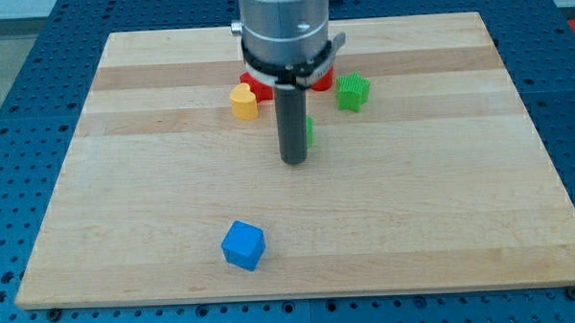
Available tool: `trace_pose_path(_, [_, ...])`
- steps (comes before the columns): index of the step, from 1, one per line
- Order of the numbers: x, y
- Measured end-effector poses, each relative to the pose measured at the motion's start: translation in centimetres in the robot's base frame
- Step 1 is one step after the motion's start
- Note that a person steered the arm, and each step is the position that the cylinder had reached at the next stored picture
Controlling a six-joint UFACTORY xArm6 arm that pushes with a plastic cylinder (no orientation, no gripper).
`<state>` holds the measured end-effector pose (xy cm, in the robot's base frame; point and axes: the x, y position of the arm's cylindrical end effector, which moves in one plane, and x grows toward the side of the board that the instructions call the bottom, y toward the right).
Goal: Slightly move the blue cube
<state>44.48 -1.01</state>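
Observation:
A blue cube [243,245] sits on the wooden board [125,186] near the view's bottom, left of centre, turned at an angle. My tip [294,161] is at the lower end of the dark rod, near the board's middle. It stands above and to the right of the blue cube, well apart from it.
A yellow block [244,102] lies left of the rod. A green ridged block [353,91] lies to its right. Another green block [309,132] is mostly hidden behind the rod. Red blocks [256,86] show partly behind the arm's body.

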Motion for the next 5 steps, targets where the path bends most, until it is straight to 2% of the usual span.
trace_pose_path(1, [-2.4,0.0])
trace_pose_path(2, [-1.7,0.4])
trace_pose_path(3, [0.4,-1.8])
trace_pose_path(4, [-0.4,-5.0])
trace_pose_path(5, [-2.3,-5.1])
